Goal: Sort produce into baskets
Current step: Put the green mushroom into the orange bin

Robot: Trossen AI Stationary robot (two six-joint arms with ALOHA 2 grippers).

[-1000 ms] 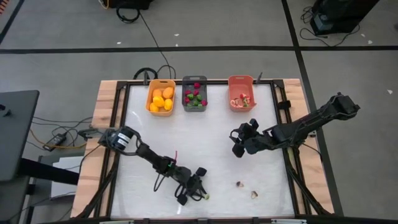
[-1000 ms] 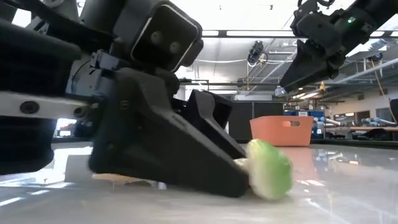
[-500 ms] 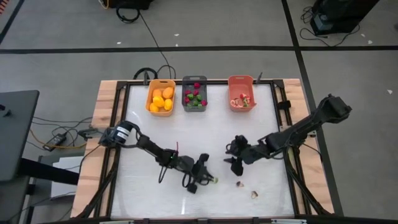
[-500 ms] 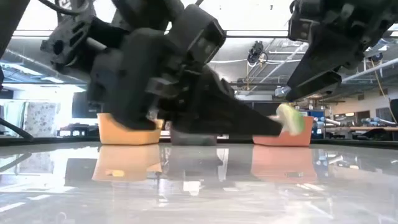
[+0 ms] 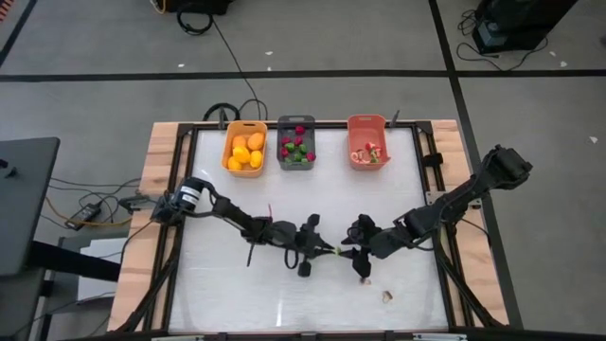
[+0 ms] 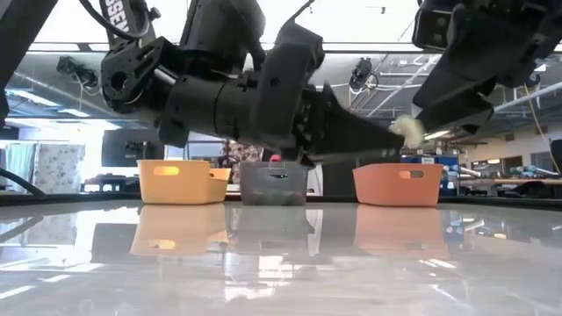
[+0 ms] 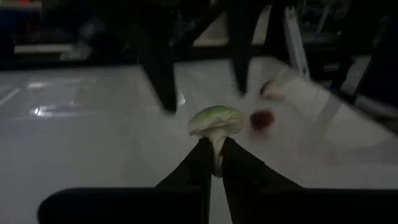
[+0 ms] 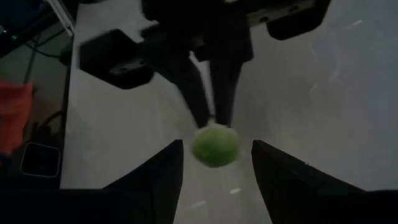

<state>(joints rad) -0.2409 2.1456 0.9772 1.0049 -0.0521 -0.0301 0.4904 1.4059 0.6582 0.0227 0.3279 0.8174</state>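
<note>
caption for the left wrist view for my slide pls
Left pincer shut on the pale stem of a green toy vegetable, held above the white table.

A: What colours have the three small plastic baskets?
B: Yellow-orange basket (image 5: pixel 244 149), dark grey basket (image 5: pixel 296 144), salmon-coral basket (image 5: pixel 366 142).
A: And the small round toy vegetable?
B: The vegetable (image 7: pixel 215 121) is pale green, with whitish stalk. The counter (image 5: pixel 227 294) is glossy white.

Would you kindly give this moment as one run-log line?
left claw: shut on green piece, lifted | right claw: open, facing the piece | baskets: far edge
</note>
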